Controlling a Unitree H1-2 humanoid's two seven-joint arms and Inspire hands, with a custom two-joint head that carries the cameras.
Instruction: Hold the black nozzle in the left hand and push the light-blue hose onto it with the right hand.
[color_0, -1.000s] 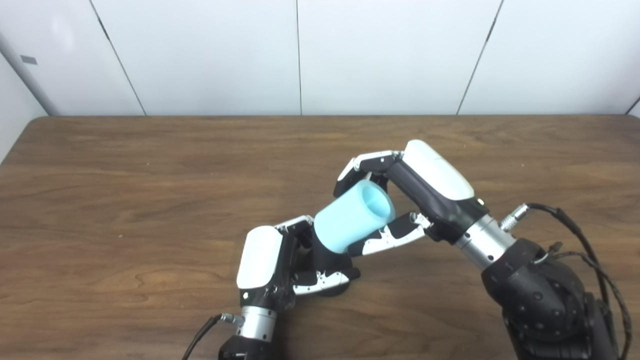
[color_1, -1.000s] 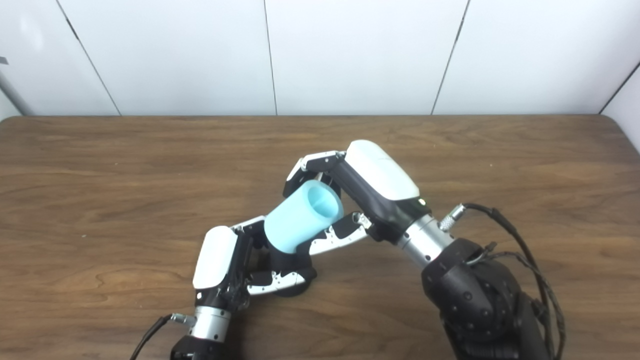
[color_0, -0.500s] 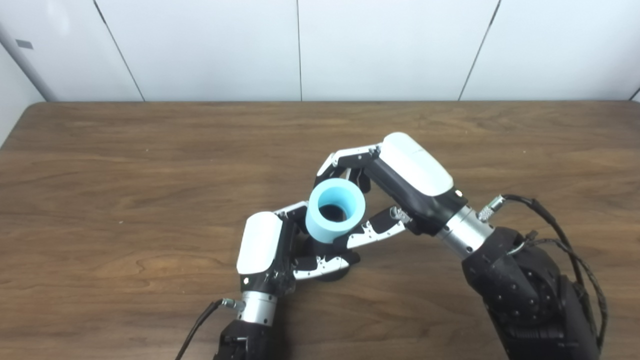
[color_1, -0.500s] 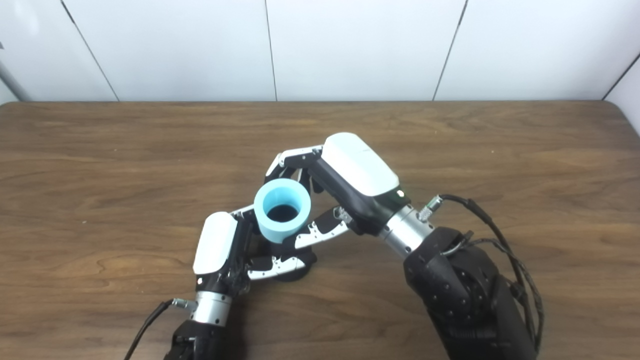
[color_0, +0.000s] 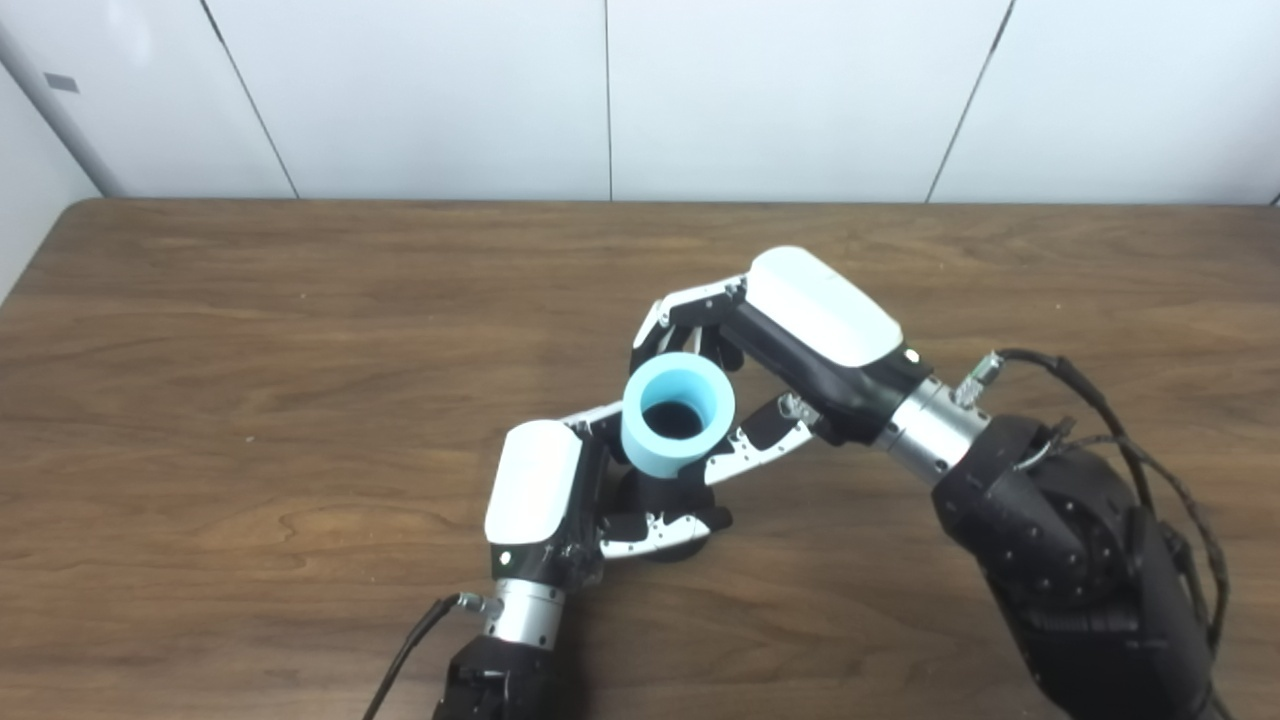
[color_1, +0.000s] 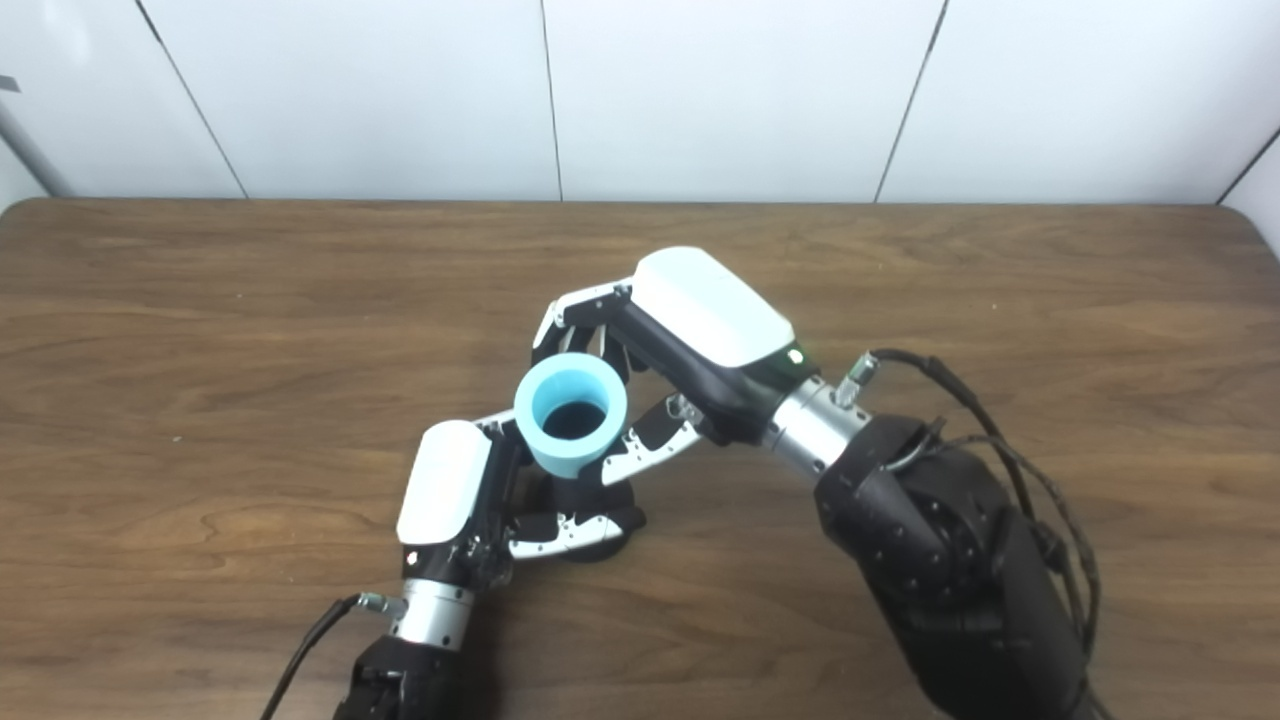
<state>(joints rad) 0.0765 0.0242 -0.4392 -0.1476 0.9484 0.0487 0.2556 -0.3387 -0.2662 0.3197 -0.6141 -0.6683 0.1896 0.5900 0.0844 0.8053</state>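
Observation:
My left hand (color_0: 545, 490) is shut on the black nozzle (color_0: 660, 498), which stands on the table near the front middle, mostly hidden by fingers and hose. My right hand (color_0: 790, 330) is shut on the light-blue hose (color_0: 675, 420), a short thick tube held upright with its open end facing me. The hose sits over the top of the nozzle, and the dark nozzle shows inside its bore. The hose also shows in the right eye view (color_1: 570, 412), with the left hand (color_1: 445, 495) below it and the right hand (color_1: 700, 310) behind it.
The wooden table (color_0: 250, 350) stretches wide on both sides and to the back. White wall panels (color_0: 600, 90) stand behind its far edge. Black cables (color_0: 1110, 410) trail from my right forearm at the right.
The right hand has turned the hose from tilted to upright over the nozzle and lowered it. The left hand has held still on the nozzle. The camera has shifted slightly.

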